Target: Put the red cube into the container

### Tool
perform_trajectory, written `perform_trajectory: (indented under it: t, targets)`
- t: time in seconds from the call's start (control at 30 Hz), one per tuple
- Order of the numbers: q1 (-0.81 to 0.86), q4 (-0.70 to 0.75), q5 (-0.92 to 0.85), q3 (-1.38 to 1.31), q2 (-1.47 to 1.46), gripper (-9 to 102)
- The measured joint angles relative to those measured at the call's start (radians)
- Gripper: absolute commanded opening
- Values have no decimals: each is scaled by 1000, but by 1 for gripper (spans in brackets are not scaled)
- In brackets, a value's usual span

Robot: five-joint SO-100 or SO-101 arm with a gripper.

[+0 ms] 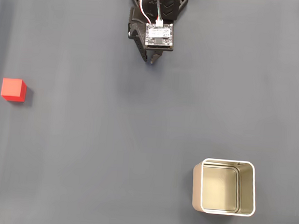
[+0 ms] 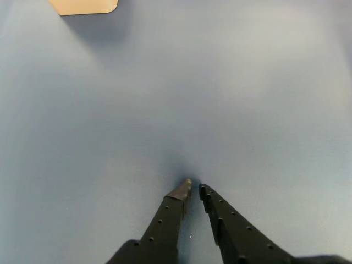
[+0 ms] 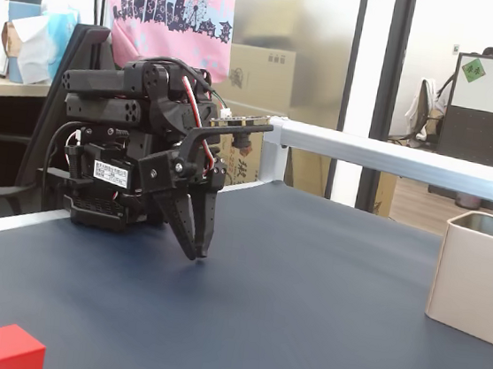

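- Tool [image 2: 195, 190] nearly closed, only a thin slit between the tips, holding nothing; tips point down close to the counter [image 1: 138, 131], looks like a parked rest pose, grasp not begun.
- Arm folded low at the counter's far edge in a fixed view [image 1: 152, 59]; black plastic body, white label, loose red, white and green wires on top.
- Red cube [image 1: 13, 89] sits flat on the counter, well apart from the tool, off to its left in that fixed view; matte faces, sharp edges, small enough to pinch, I judge.
- Container [image 1: 225, 187] upright, open top, empty; well apart from the tool, toward the near right of that view, and far from the cube.
- Container is a square tin, rounded corners, pale rim, dull beige-gold inside; open mouth suits a drop from above.
- Counter surface dark, smooth, matte.
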Motion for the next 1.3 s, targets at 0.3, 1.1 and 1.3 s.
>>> perform_trajectory:
  t: [0.3, 1.1, 1.3]
  targets:
    - [0, 0, 0, 0, 0, 0]
    - [32, -445, -21, -288, -446, 0]
    - [110, -301, -100, -575, -638, 0]
